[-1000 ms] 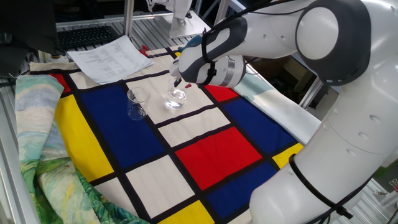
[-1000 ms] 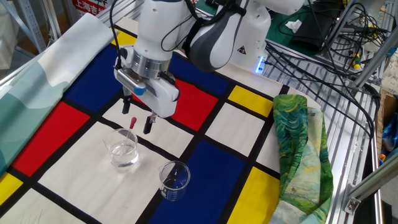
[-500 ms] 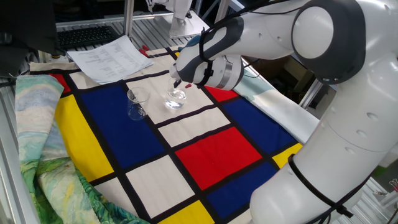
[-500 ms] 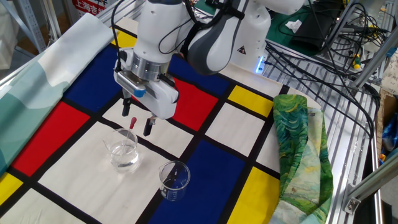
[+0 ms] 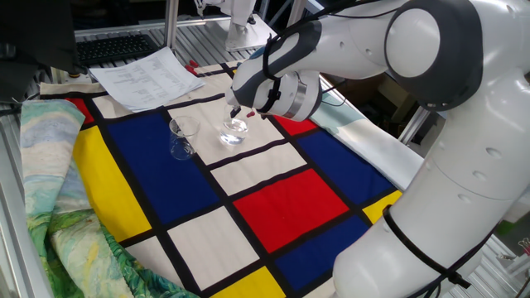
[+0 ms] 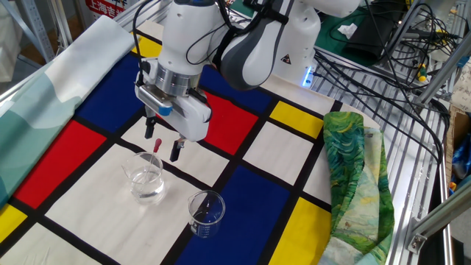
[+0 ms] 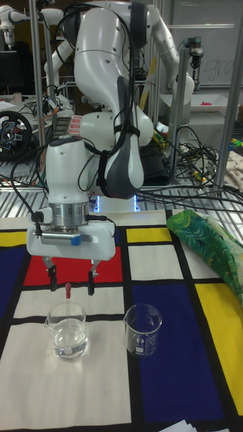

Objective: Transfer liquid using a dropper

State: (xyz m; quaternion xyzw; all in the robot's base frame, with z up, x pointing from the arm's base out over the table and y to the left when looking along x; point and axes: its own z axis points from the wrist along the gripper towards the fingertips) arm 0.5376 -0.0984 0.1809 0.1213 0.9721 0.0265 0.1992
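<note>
1. The dropper (image 7: 67, 293) stands upright with its red bulb at the top. Its slim clear tube runs down into the rounder clear glass (image 7: 67, 329), which sits on a white panel of the chequered cloth (image 6: 243, 103) covering the tabletop.

2. The bulb lies just below the end effector (image 7: 70, 275), between the two dark fingers (image 7: 50, 275) and nearer the one on the left of the tall view. In the other fixed view the bulb (image 6: 157, 144) also sits between the finger tips, at about their height.

3. The end effector (image 6: 162, 143) hangs at a tilt over the glass with its fingers spread apart. Neither finger visibly touches the bulb, though the first fixed view is too crowded there to confirm it.

4. The liquid (image 7: 69, 345) shows as a clear pool in roughly the lower half of the rounder glass.

5. A small clear glass beaker (image 7: 142, 329) stands upright just beside that glass, on a blue panel, apart from it.

6. Counted: one dropper, two glass vessels, one arm (image 5: 414, 58) with one end effector.

7. Farther out, a green patterned cloth (image 6: 353, 177) lies bunched at the tabletop's edge, and a stack of printed papers (image 5: 147, 76) rests at the far corner in the first fixed view.
</note>
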